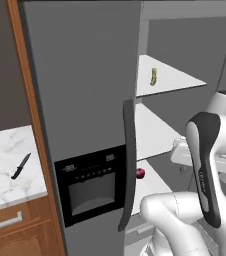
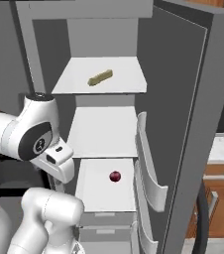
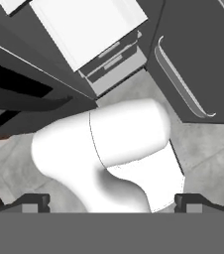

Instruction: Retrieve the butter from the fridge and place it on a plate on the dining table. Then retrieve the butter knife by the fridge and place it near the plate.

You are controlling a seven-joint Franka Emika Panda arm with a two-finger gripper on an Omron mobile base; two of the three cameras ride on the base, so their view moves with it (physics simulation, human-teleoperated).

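Observation:
The fridge (image 1: 85,100) stands with its left door shut and its right door (image 2: 183,114) swung open. On the top shelf lies the butter (image 1: 154,76) (image 2: 100,77), a small yellowish-olive stick. The butter knife (image 1: 21,166), slim and dark, rests on the marble counter left of the fridge. My gripper (image 3: 113,206) is open with nothing between its widely spread fingertips (image 3: 32,202). It points down at the fridge's bottom drawers (image 3: 111,62) and the floor, well below the butter. The plate and the dining table are out of view.
A small round red fruit (image 1: 140,173) (image 2: 115,176) sits on the lowest shelf. The middle shelf (image 2: 104,131) is bare. Door bins (image 2: 151,173) jut from the open door on the right. A wooden cabinet (image 1: 15,230) stands under the counter.

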